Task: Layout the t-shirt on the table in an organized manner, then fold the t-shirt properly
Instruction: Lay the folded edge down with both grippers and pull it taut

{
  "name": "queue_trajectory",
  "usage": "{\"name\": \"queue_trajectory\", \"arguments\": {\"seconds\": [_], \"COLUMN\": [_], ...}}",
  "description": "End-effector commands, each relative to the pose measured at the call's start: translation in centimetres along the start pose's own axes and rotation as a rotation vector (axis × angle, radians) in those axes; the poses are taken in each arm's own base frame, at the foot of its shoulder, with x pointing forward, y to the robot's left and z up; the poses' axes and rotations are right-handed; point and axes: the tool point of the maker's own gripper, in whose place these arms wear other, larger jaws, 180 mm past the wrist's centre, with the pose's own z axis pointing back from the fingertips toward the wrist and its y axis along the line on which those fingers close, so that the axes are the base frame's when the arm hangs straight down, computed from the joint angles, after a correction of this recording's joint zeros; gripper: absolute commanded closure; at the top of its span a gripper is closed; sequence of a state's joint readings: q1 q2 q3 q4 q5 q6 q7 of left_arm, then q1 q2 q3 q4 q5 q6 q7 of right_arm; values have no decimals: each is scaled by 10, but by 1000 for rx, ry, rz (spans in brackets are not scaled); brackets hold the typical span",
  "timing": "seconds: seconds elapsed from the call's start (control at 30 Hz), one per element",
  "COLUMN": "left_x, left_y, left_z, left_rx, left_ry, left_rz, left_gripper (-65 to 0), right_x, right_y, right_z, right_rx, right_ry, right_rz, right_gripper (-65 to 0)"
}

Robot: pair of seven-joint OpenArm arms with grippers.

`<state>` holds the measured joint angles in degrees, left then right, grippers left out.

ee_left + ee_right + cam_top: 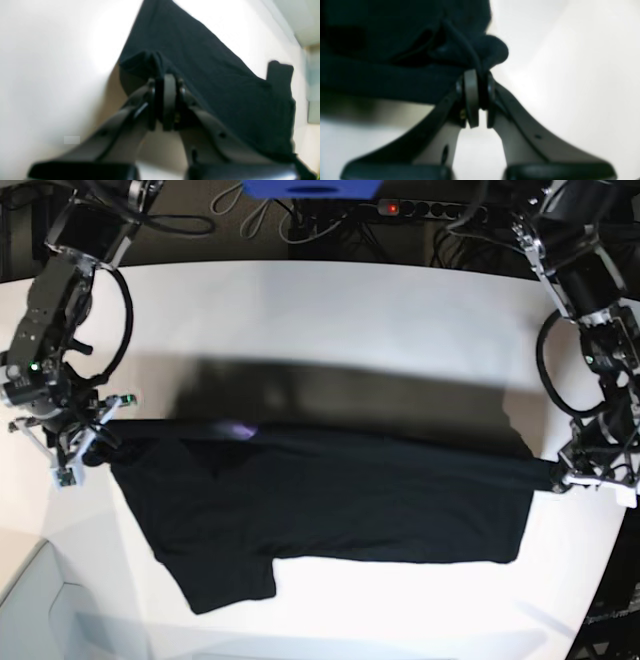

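Over the white matte table, the left wrist view shows the left hand clenched on a bunched corner of one black t-shirt, its soft cotton sloping away in a broad flat panel.

From the right wrist, the right hand pinches a rumpled fold of the same shirt, cloth lumped just beyond its tips.

Seen from the base, the shirt hangs taut between two hands above the table, one short sleeve drooping.

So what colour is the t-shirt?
Black. The t-shirt shows best in the base view, stretched over the white table.
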<state>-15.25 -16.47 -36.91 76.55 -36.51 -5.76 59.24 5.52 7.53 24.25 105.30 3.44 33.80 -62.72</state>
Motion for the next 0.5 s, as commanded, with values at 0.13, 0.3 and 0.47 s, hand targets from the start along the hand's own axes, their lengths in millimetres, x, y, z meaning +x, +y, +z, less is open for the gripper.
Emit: {"name": "queue_trajectory", "arguments": {"seconds": [0.13,0.3,0.47], "left_x": [30,18,9], "left_y": [10,13,20], "left_z": [16,15,17], "left_rx": [10,13,29], "left_ry": [-105,-40,-20], "left_rz": [44,49,46], "left_gripper": [0,0,0], "right_x": [15,-2,-3], "right_y": [-2,7,5], "right_z": [11,9,11], "right_rx": [-31,-10,-17], "right_ry": [-39,6,7], "right_rz": [27,40,37], "right_gripper": [0,0,0]}}
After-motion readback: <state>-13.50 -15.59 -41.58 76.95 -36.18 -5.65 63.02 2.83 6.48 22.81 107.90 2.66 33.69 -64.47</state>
